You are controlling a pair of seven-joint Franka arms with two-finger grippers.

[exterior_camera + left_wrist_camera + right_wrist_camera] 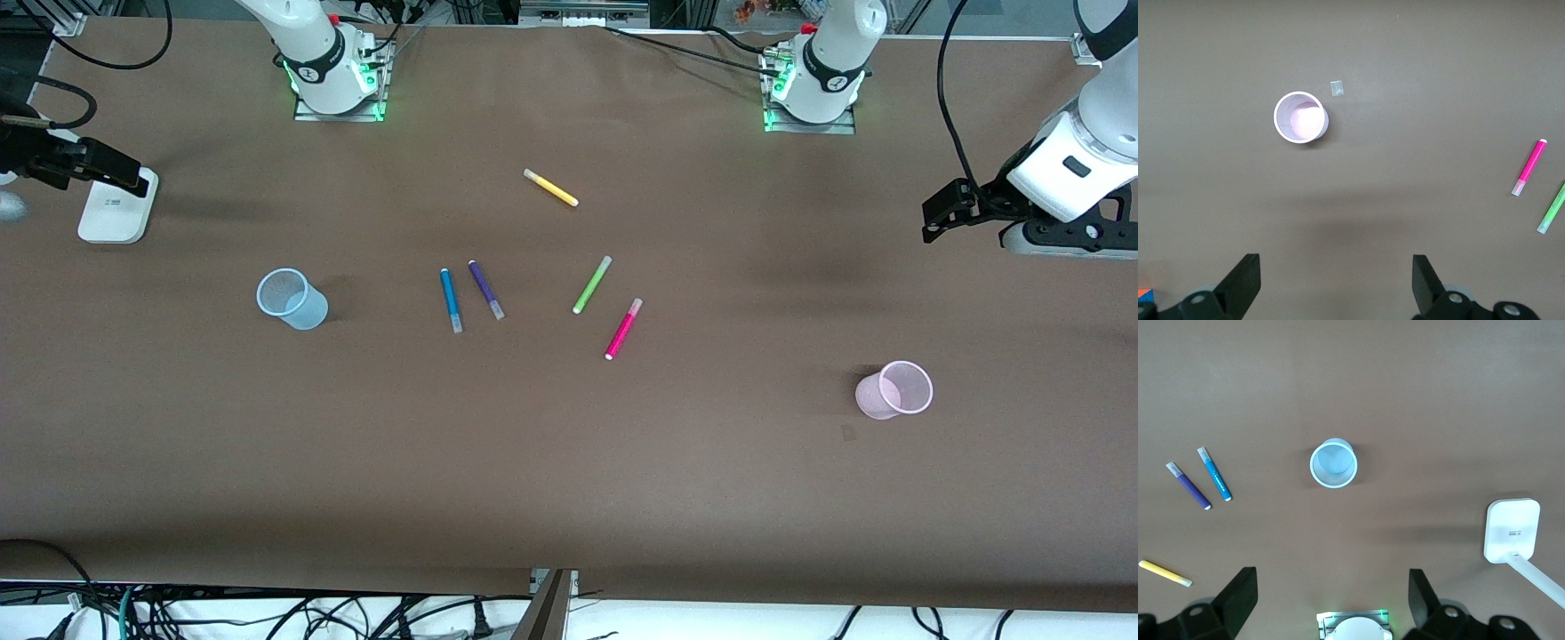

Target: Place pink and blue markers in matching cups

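The blue marker (451, 300) lies flat mid-table beside a purple pen; it also shows in the right wrist view (1215, 474). The pink marker (623, 329) lies a little nearer the front camera, beside a green pen; it also shows in the left wrist view (1529, 167). The pale blue cup (307, 311) (1313, 468) stands upright and empty toward the right arm's end. The pale pink cup (871, 396) (1278, 117) stands upright and empty toward the left arm's end. My left gripper (929, 222) (1336, 267) hangs open and empty above the table's left-arm end. My right gripper (124, 173) (1331, 583) hangs open and empty above the right-arm end.
A purple pen (485, 289), a lime-green pen (592, 284) and a yellow pen (551, 188) lie loose mid-table. A white stand (117, 206) sits under my right gripper. A small scrap (1336, 88) lies by the pink cup.
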